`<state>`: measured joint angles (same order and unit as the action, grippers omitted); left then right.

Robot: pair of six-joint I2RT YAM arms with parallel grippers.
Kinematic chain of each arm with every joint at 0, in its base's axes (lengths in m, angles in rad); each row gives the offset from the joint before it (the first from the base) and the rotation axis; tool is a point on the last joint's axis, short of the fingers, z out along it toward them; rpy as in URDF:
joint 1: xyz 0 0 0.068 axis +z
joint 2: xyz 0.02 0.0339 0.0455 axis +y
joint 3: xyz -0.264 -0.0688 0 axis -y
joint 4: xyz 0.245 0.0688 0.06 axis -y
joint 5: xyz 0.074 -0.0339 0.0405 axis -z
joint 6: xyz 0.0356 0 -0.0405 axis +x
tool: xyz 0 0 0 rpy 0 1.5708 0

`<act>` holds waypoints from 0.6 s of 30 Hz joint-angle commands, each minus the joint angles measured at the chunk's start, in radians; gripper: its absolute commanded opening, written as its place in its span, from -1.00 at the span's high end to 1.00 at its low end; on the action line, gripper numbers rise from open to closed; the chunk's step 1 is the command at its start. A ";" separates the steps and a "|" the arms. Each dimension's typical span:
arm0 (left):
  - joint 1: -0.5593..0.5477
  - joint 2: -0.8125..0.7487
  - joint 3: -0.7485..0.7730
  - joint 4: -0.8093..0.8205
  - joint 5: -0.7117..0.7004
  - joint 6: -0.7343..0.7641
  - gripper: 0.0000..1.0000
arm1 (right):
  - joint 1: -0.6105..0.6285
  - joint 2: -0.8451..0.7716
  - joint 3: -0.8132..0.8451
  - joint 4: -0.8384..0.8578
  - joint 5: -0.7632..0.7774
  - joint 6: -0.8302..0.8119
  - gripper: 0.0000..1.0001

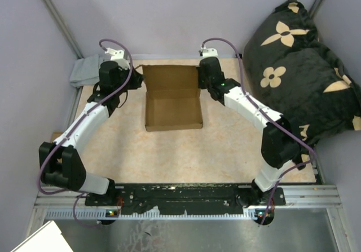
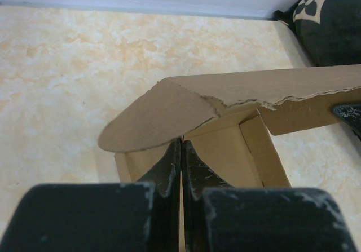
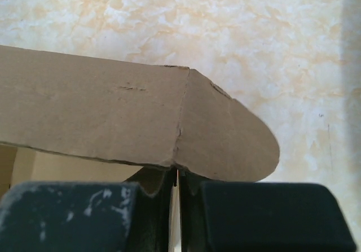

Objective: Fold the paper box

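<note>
Your left gripper [image 2: 181, 145] has its jaws pressed together on nothing. Its tips sit just under the rounded left ear flap [image 2: 155, 119] at the far-left corner of the paper box [image 1: 172, 102]. Your right gripper [image 3: 176, 173] mirrors it at the box's far-right corner, with its jaws also closed and empty, tucked beneath the right ear flap [image 3: 225, 133]. Neither wrist view shows whether the tips actually touch the cardboard above them. Between the two grippers the lid [image 1: 171, 80] stands raised off the box's far wall, its inner face turned towards the arm bases. The tray [image 1: 174, 114] in front of it already has its walls up and opens upward. The box rests on the table [image 1: 197, 156], with the back wall just beyond its lid and the arm bases well off its near wall. The tray's long axis runs left to right, while tray and lid together stretch from near to far. I judge the closing step to be in hand. The next move calls for you to nudge both ears inward together, then swing the lid down towards the near wall so the ears slip inside the side walls. Keep the push even, or the light tray may skid. A grey cloth [image 1: 84, 71] lies off the box's far-left corner, and a dark pillow [image 1: 299, 66] lies well to its right.
</note>
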<state>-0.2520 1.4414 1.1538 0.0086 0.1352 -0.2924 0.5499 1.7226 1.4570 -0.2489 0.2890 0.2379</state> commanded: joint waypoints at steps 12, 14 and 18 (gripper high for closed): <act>-0.027 -0.198 -0.181 -0.031 0.038 -0.046 0.95 | 0.098 -0.211 -0.262 0.025 -0.014 0.085 0.88; -0.029 -0.221 -0.214 -0.034 0.034 -0.051 0.95 | 0.101 -0.234 -0.296 0.041 -0.015 0.100 0.88; -0.035 -0.244 -0.246 -0.042 0.034 -0.065 0.95 | 0.102 -0.234 -0.275 0.047 0.003 0.105 0.88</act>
<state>-0.2710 1.2293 0.9302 -0.0284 0.1394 -0.3237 0.6346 1.5192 1.1580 -0.2298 0.2939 0.3065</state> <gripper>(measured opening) 0.027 0.061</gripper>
